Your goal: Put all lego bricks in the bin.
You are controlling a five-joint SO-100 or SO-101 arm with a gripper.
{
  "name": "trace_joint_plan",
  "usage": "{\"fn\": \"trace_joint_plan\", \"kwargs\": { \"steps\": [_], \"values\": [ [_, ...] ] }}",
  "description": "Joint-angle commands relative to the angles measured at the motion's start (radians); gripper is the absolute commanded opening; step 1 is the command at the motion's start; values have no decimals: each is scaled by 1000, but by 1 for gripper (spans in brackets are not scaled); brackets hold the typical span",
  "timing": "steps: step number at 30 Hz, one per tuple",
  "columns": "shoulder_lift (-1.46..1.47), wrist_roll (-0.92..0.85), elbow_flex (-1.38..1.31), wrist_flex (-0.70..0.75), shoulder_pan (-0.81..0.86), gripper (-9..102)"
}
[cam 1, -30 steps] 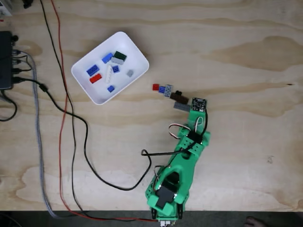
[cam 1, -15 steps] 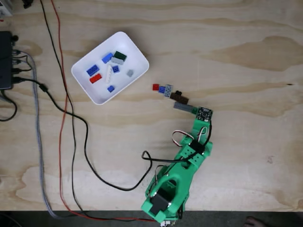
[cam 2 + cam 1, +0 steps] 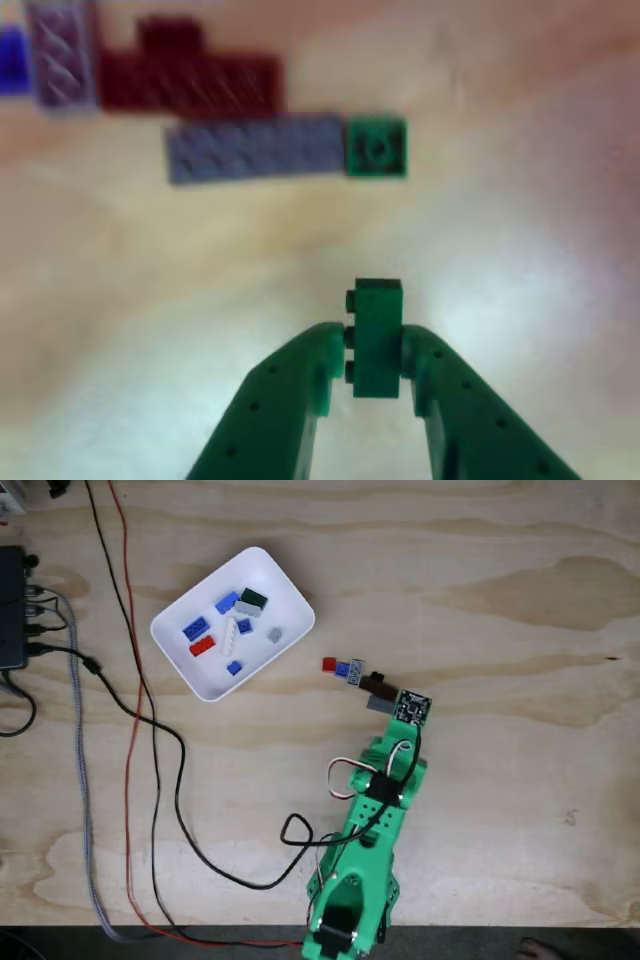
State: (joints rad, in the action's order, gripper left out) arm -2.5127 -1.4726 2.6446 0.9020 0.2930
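Note:
In the other view my green gripper (image 3: 376,342) is shut on a small green lego brick (image 3: 378,300) that stands upright between the fingers, above the wood. Ahead of it lie another green brick (image 3: 376,148) against a grey plate (image 3: 255,148), a dark brown brick (image 3: 190,80), a grey brick (image 3: 65,50) and a blue one (image 3: 10,50). In the fixed view the arm (image 3: 370,820) reaches up from the bottom edge, its wrist board (image 3: 412,706) over the right end of that row: red (image 3: 329,664), blue (image 3: 342,667), dark brown (image 3: 378,687), grey (image 3: 380,704). The white bin (image 3: 280,588), upper left, holds several bricks.
Black, red and grey cables (image 3: 150,740) run down the left side of the wooden table (image 3: 500,600) and curl toward the arm's base. A black box (image 3: 12,610) sits at the left edge. A light wire loops off the arm (image 3: 345,775).
The wrist swung down and to the right half a second ago, then came back up and left to the right end of the row. Apart from the green one now in my gripper, the bricks on the table and in the bin stayed put.

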Motion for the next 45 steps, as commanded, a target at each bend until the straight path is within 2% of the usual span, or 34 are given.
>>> {"fn": "trace_joint_plan", "kwargs": {
  "steps": [1, 7, 10, 13, 16, 17, 19, 20, 26, 28, 30, 33, 35, 37, 40, 42, 45],
  "values": [
    [-54, 331, -426, 34, -465, 0],
    [609, 405, -1140, 95, -646, 0],
    [854, 379, -1425, 121, -710, 0],
    [1069, 364, -1640, 130, -735, 0],
    [1178, 357, -1712, 78, -752, 1],
    [1198, 357, -1718, 64, -755, 4],
    [1204, 385, -1700, 40, -755, 21],
    [1187, 413, -1687, 34, -750, 24],
    [1005, 407, -1525, 57, -724, 22],
    [911, 483, -1483, 52, -683, 21],
    [672, 586, -1313, 52, -604, 16],
    [322, 712, -1026, 219, -430, 10],
    [247, 767, -854, 339, -324, 14],
    [302, 778, -672, 356, -272, 21],
    [511, 815, -561, 179, -287, 25],
    [686, 871, -646, 104, -334, 25],
    [914, 996, -894, 132, -396, 23]
  ]
}}
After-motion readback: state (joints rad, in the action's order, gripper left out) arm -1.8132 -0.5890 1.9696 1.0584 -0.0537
